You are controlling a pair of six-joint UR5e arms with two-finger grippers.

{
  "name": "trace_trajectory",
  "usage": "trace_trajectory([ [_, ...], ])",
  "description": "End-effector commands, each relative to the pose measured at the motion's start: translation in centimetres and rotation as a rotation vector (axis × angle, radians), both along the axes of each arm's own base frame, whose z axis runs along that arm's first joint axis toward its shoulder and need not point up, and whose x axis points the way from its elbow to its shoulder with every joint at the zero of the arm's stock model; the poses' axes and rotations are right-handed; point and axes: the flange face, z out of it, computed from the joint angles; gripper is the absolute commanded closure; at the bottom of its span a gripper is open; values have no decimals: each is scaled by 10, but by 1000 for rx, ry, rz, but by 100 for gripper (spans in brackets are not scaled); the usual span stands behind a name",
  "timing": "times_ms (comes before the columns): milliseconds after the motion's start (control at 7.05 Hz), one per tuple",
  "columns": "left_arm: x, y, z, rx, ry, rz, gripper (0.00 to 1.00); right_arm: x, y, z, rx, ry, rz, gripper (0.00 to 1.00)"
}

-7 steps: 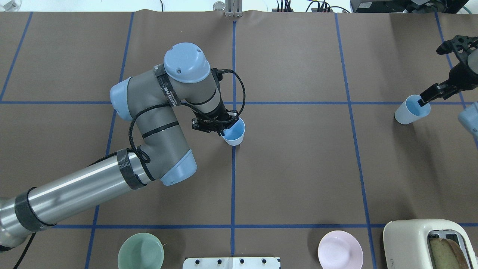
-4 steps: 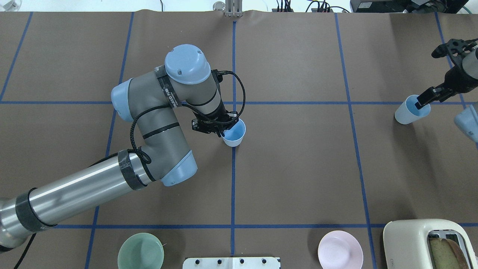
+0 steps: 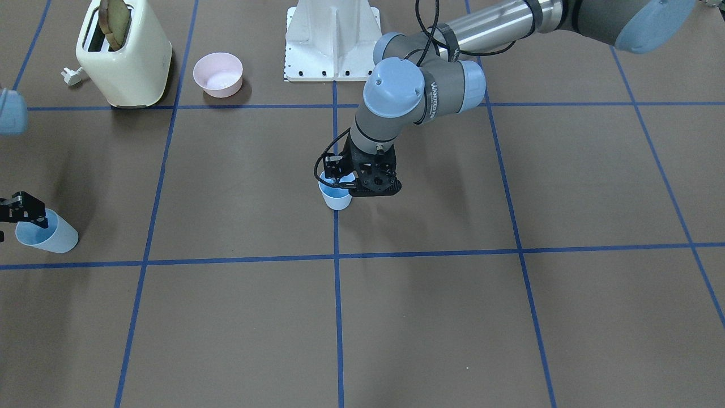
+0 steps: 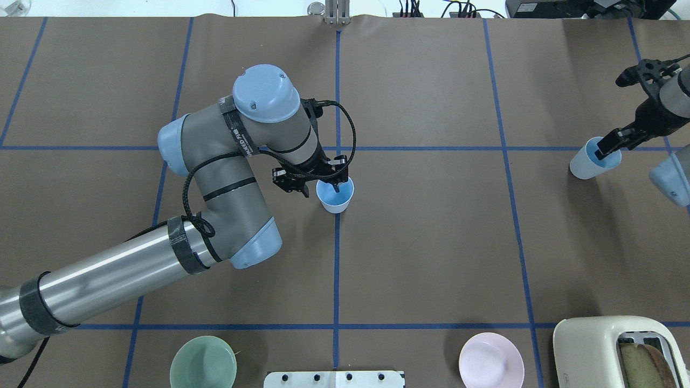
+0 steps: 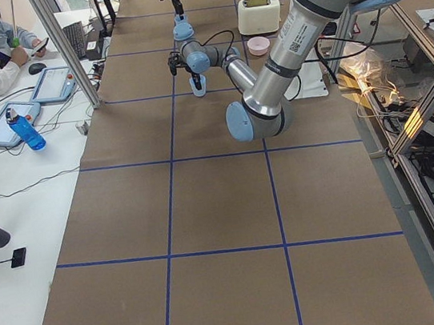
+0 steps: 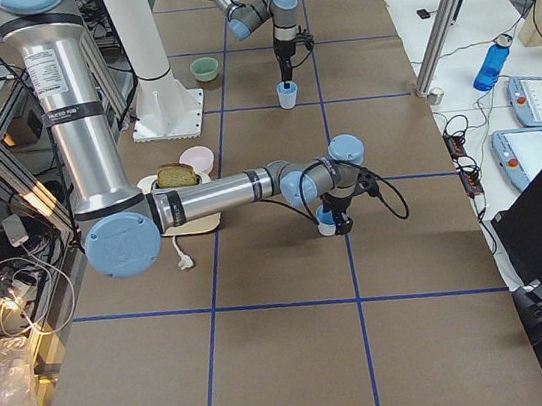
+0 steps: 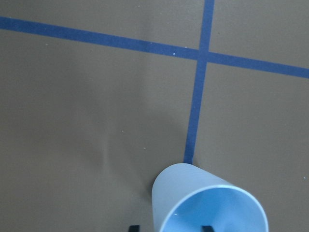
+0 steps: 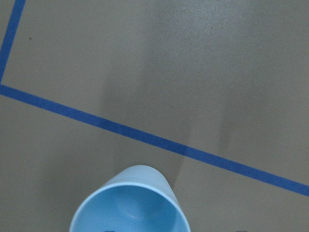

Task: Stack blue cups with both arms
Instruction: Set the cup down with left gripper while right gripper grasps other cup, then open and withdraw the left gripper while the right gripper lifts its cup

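Left pincer (image 4: 321,189) wide, one finger inside centre cup (image 4: 335,200); right pincer (image 4: 611,145) likewise in edge cup (image 4: 585,167).

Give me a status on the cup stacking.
Done: nothing stacked; the centre blue cup and the right-hand blue cup stand far apart on the table. In hand: the left gripper straddles the centre cup's rim, one finger inside, jaws apart; the right gripper has a finger inside the other cup, grip unclear. Left: grasp, lift one cup, carry it across, nest it in the other.
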Motion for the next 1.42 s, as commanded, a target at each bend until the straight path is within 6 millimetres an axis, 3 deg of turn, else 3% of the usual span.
trace_trajectory([
  [0,-24,-13,-11,12,27,-21,4,-4,0,4,-5,3,-10,33],
  [284,-57,-28,-7,-14,58,-3,4,-7,-1,6,-10,5,-14,40],
  [709,-104,-37,28,26,60,17,4,-7,-1,4,-5,3,-15,64],
  [851,-110,-40,37,13,58,18,4,-8,-2,3,-6,3,-14,88],
  [993,-121,-43,45,38,54,24,4,-7,-2,3,-8,4,-10,98],
  [1276,-162,-60,60,36,80,44,4,-7,-2,0,-8,-1,-5,100],
])
